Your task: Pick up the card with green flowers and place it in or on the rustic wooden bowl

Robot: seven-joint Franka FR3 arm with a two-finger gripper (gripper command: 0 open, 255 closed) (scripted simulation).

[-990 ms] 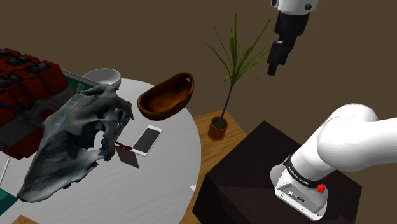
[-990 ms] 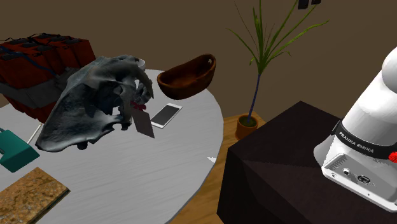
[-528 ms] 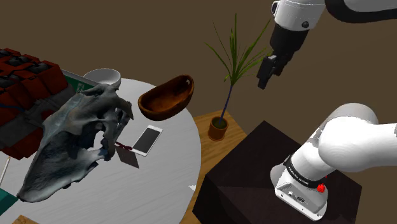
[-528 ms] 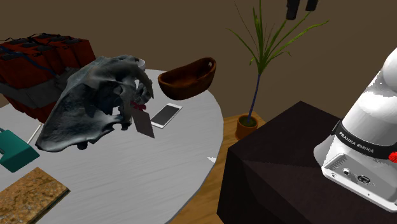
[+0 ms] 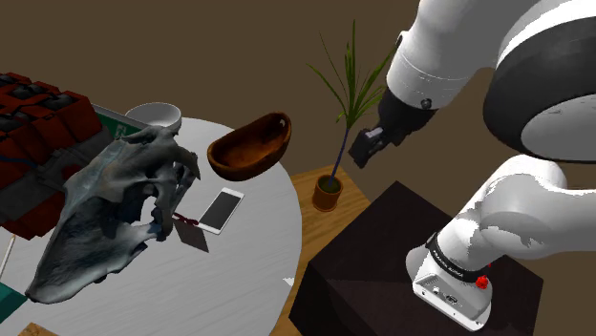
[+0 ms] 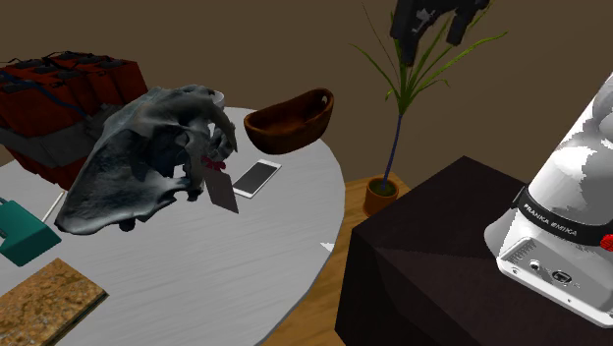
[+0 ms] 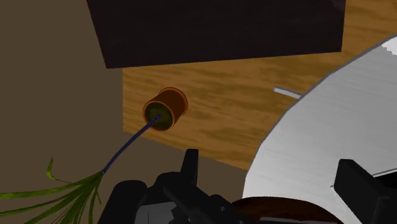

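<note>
A small grey card with a red bit at its top sits on the round table, apparently propped at a tilt, just beside a large grey skull-like shape. It lies well below the gripper and far across from it, beyond the brown bowl and a white phone. No green flowers can be made out on it. The black gripper hangs in the air off the table, near a potted plant, fingers apart and empty. A good reach would probably pass above the bowl, then descend with the fingers straddling the card's free edge, clear of the skull-like shape and the phone.
</note>
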